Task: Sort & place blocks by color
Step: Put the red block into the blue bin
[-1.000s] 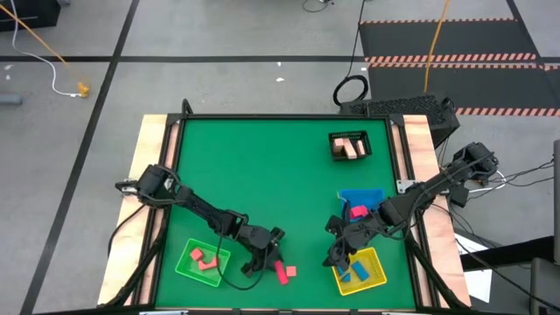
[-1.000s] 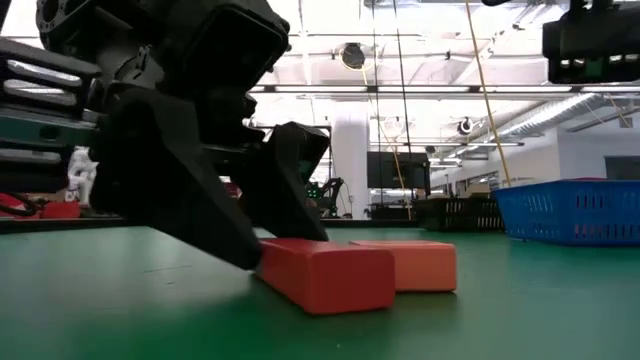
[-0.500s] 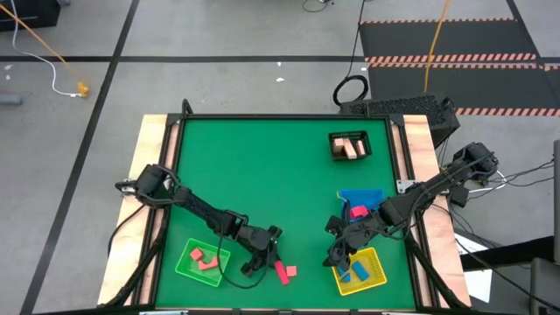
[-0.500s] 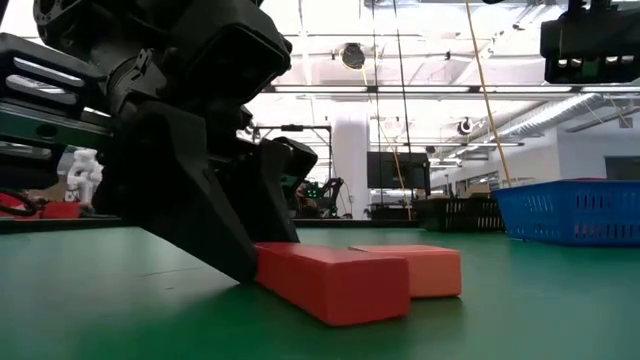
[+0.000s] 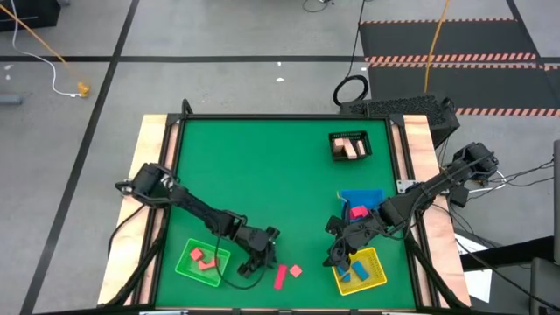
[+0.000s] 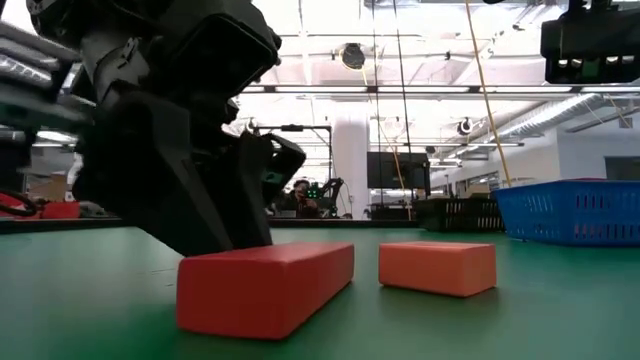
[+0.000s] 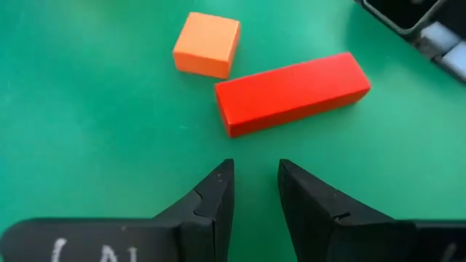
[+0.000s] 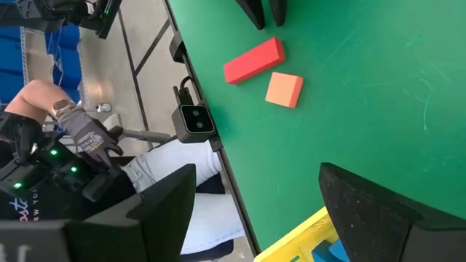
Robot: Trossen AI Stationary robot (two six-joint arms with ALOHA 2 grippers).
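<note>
A red bar block (image 7: 291, 91) and a small orange-pink cube (image 7: 207, 44) lie flat on the green table near its front edge, a little apart. My left gripper (image 7: 255, 171) is partly open and empty just short of the bar (image 5: 279, 277), its tips pointing down at a slant toward it without touching. My right gripper (image 8: 258, 171) hangs open and empty above the yellow tray (image 5: 372, 278), which holds blue blocks. The green tray (image 5: 188, 269) holds red and pink blocks. A pink block (image 5: 357, 212) sits in the blue tray (image 5: 367, 196).
A black mesh basket (image 5: 352, 146) with tan blocks stands at the far right. The green tray lies left of my left gripper, near the front edge. A person's gloved hand (image 8: 84, 135) and legs show just beyond the table's near edge.
My left gripper has closed partway without taking hold. The red bar, which lay at its fingertips against the cube, has slid out toward the table's near edge and turned. It now lies free, apart from the cube.
</note>
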